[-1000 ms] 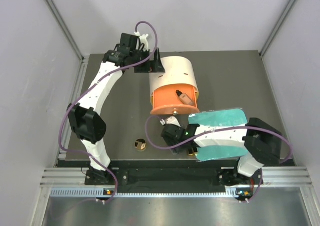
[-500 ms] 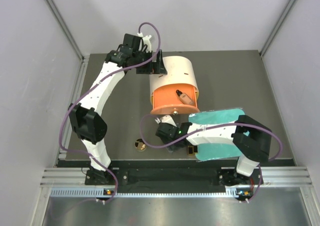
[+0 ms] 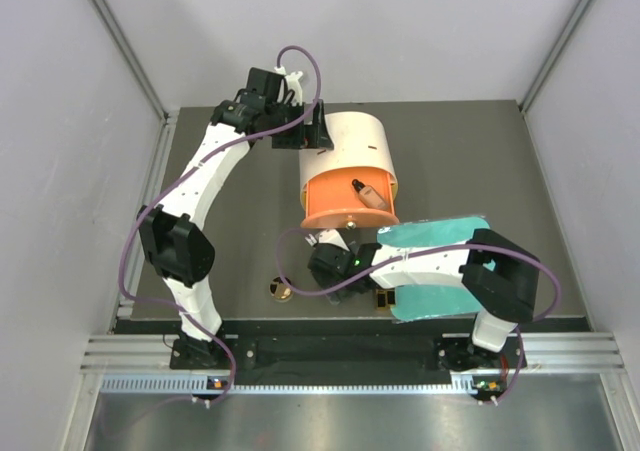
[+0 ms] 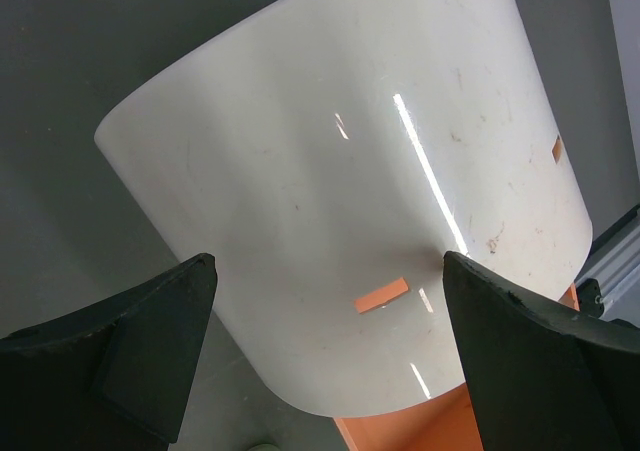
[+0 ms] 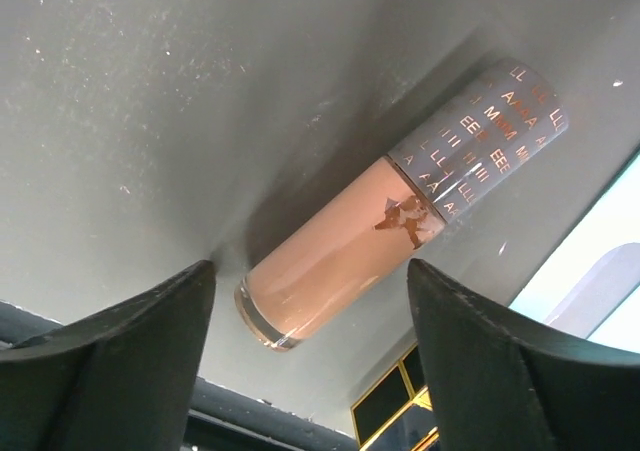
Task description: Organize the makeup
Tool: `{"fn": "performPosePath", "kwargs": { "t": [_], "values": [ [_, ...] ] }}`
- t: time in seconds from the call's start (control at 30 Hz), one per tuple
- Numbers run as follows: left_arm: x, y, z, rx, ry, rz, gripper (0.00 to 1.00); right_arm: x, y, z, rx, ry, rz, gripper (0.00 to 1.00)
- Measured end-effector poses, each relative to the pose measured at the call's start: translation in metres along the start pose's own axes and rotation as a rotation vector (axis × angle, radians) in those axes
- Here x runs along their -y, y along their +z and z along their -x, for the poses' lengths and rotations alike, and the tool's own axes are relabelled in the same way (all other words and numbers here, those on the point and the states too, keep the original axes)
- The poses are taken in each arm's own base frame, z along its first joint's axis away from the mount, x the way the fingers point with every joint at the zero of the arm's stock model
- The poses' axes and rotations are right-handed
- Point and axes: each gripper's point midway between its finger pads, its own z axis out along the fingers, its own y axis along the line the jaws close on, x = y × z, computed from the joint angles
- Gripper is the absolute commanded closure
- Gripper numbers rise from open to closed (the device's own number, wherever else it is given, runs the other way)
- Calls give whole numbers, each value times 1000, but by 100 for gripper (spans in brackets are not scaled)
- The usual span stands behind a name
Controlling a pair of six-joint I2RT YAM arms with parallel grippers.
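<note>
Big box (image 3: 350,161) on its side on table (image 3: 250,211), left side hovered over by wide-open left gripper (image 3: 312,134). Teal board (image 3: 440,237) beneath right arm. Right gripper (image 5: 310,271) spread open, gripping nothing, flanking peach tube (image 5: 345,256) flat on table. Second tube (image 3: 368,193) inside box mouth. Compact (image 3: 280,289) near front edge.

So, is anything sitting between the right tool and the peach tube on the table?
Nothing visible. The right tool stands open astride the peach tube, which lies uncovered on the table with a gap on each side.

Black-and-gold rectangular piece (image 5: 395,416): cut by right wrist view's lower edge. Teal board (image 3: 440,233): middle hidden under right arm (image 3: 430,263). Compact (image 3: 279,289): detail too small.
</note>
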Motion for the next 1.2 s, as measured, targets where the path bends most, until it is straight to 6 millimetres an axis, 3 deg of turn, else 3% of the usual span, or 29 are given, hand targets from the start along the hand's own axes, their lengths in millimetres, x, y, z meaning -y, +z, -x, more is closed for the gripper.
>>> {"fn": "performPosePath", "kwargs": {
  "t": [0.07,0.23,0.47,0.63,0.83,0.87,0.93,1.03,1.13,1.2],
  "values": [
    [0,0,0,0,0,0,1,0,0,1,3,0,2,13],
    [0,0,0,0,0,0,1,-1,0,2,8,0,6,13],
    [1,1,0,0,4,-1,1,-3,2,3,8,15,5,16],
    [2,1,0,0,5,0,1,-10,7,14,21,34,7,18],
    [2,1,0,0,7,2,1,-15,10,20,31,47,15,26],
    [2,1,0,0,8,2,1,-15,10,20,31,48,16,39],
    [2,1,0,0,8,1,1,-16,10,20,33,53,20,44],
    [3,2,-1,-1,10,0,1,-18,12,21,35,54,25,67],
    [5,2,-1,-1,12,-2,1,-19,13,21,38,50,31,80],
    [5,2,-1,-2,13,-3,1,-19,13,21,39,46,34,96]
  ]
}}
